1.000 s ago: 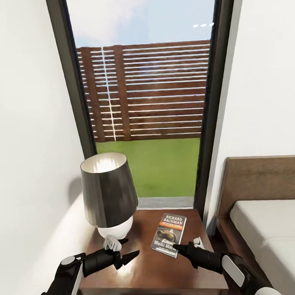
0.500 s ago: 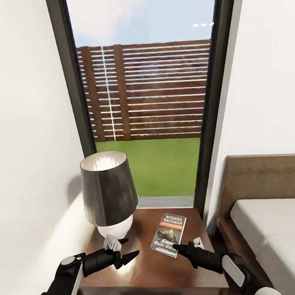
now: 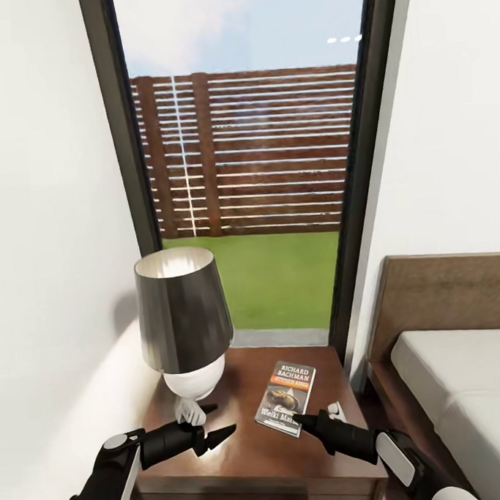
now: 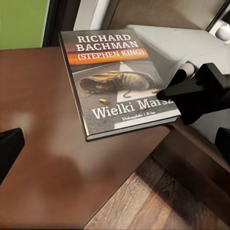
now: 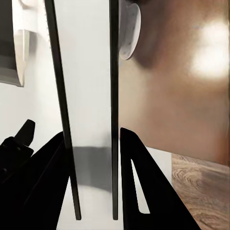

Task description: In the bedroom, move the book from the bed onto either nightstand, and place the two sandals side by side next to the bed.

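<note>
The right gripper [image 3: 301, 422] reached in low over the nightstand [image 3: 253, 455], its black fingers straddling the near edge of the book [image 3: 286, 397]. In the right wrist view that edge stood as a pale slab between the two fingers [image 5: 139, 177], which bracketed it closely; I judged them clamped on the book. The left gripper [image 3: 215, 432] hovered just above the glossy tabletop near the lamp [image 3: 184, 319], its fingers wide open and holding nothing.

The book was held in the air above the nightstand by the right gripper, cover up, on the side nearer the bed [image 3: 462, 385]. The left wrist view showed what the head view did not: the near corner of the book [image 4: 120, 81] was raised clear of the tabletop, with the right gripper's fingertip at that corner. The head view alone gave the wider setting, with the tall window behind and the headboard to the right.

The risk, as I judged it, was that loosening the right gripper while it held the book in the air could let the book fall. A sideways nudge could do the same.
</note>
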### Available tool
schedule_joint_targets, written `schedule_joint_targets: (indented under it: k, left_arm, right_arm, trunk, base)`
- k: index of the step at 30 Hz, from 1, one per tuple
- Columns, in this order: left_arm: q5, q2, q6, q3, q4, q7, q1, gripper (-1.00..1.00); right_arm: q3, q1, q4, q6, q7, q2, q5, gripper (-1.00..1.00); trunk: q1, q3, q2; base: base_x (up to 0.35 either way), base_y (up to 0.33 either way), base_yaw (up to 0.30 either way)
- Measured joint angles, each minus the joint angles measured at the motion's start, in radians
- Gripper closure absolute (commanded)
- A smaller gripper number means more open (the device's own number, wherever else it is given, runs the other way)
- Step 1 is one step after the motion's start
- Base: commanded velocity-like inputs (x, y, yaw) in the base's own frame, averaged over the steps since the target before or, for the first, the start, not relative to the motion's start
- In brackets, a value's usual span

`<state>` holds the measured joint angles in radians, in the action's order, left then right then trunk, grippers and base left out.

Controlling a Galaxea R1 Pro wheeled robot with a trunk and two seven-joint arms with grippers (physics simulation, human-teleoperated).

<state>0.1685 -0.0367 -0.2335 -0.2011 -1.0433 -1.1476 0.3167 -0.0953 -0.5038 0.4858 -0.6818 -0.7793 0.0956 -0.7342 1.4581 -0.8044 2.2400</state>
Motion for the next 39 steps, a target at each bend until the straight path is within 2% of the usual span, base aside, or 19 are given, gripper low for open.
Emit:
schedule_joint_targets:
  k: [16, 19, 28, 35, 39]
  left_arm:
    - [0.0, 0.0, 0.0, 0.0, 0.0, 0.0, 0.0, -1.0]
    - [0.0, 0.0, 0.0, 0.0, 0.0, 0.0, 0.0, -1.0]
    - [0.0, 0.0, 0.0, 0.0, 0.0, -0.001, 0.0, -1.0]
    - [0.0, 0.0, 0.0, 0.0, 0.0, 0.0, 0.0, -1.0]
    - [0.001, 0.0, 0.0, 0.0, 0.0, 0.0, 0.0, -1.0]
  right_arm:
    - [0.0, 0.0, 0.0, 0.0, 0.0, 0.0, 0.0, 1.0]
    - [0.0, 0.0, 0.0, -0.001, 0.0, 0.0, -0.002, 1.0]
    - [0.0, 0.0, 0.0, 0.0, 0.0, 0.0, 0.0, 1.0]
    - [0.0, 0.0, 0.0, -0.001, 0.0, 0.0, -0.002, 1.0]
    - [0.0, 0.0, 0.0, 0.0, 0.0, 0.0, 0.0, 1.0]
  trunk:
    - [0.061, -0.05, 0.112]
    - [0.061, -0.05, 0.112]
    - [0.096, -0.078, 0.175]
    - [0.096, -0.078, 0.175]
    - [0.111, -0.091, 0.203]
  base:
    - [0.0, 0.0, 0.0]
    - [0.0, 0.0, 0.0]
    - [0.0, 0.0, 0.0]
    - [0.0, 0.0, 0.0]
    - [0.0, 0.0, 0.0]
